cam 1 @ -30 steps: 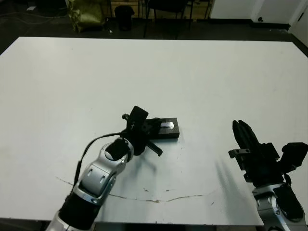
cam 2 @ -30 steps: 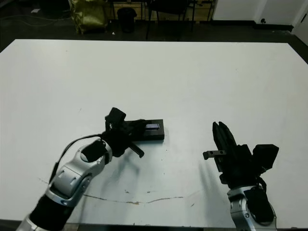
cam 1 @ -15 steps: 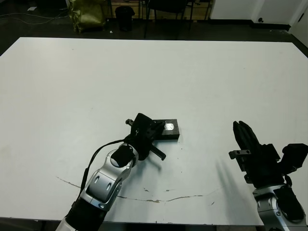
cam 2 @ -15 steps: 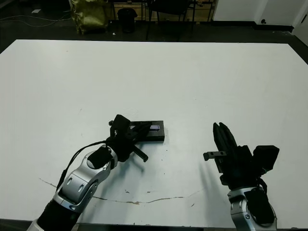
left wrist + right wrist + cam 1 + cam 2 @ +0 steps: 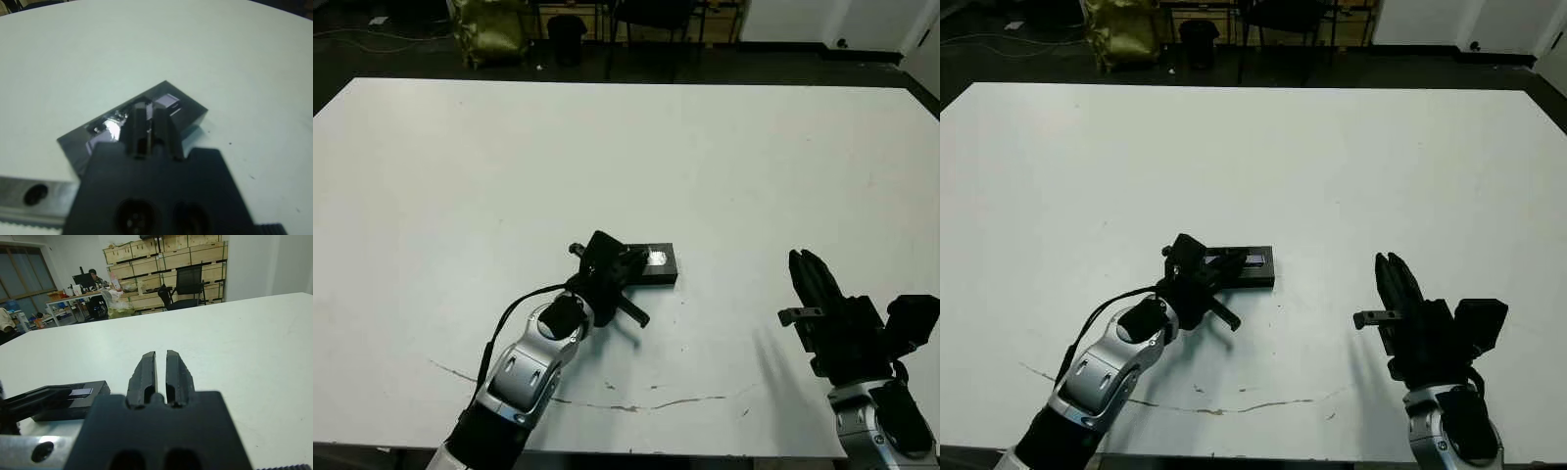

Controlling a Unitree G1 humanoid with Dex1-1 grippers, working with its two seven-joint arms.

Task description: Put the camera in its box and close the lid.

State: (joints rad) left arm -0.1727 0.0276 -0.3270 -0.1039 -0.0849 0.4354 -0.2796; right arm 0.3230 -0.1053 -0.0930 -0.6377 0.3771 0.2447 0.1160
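Box [image 5: 658, 262] lies near the table [image 5: 724, 166] centre, lid [image 5: 166, 108] on, silvery strip showing. Left gripper [image 5: 149, 120] rests on the lid, fingers pressed together, gripping nothing. Right gripper [image 5: 160, 374] well right of the box, fingers together, empty. Camera not visible.
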